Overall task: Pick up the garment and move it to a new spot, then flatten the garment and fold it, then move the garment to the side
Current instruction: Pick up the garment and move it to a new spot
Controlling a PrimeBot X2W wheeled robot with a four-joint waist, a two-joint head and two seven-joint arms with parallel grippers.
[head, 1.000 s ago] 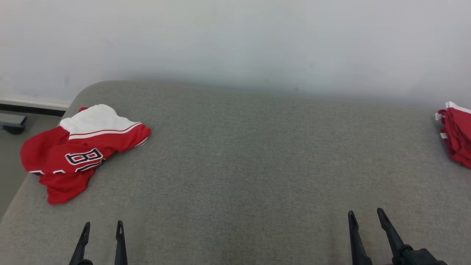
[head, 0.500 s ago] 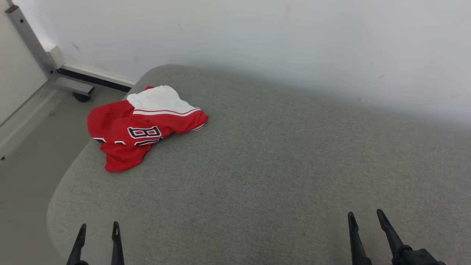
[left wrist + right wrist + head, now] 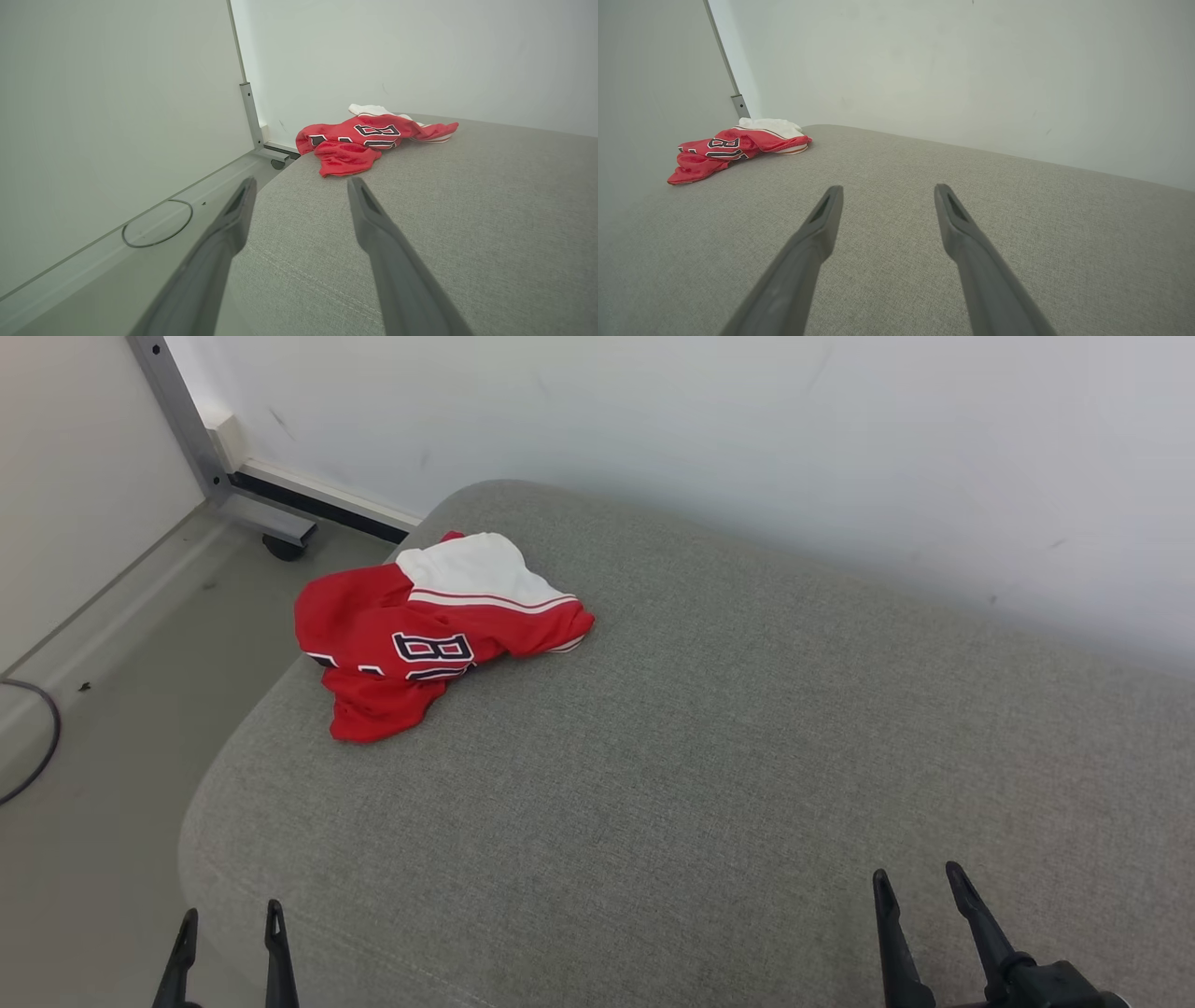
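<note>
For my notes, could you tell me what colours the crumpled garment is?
Crumpled fabric garment: red, white panel, dark lettering; best in head view.

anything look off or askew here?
The red and white garment lies crumpled in a heap near the far left corner of the grey cushion, close to its edge. A loose cable loops on the floor. Nothing looks spilled or damaged.

A grey padded surface (image 3: 747, 756) carries a crumpled red-and-white jersey (image 3: 420, 635), lying at its far left corner.
</note>
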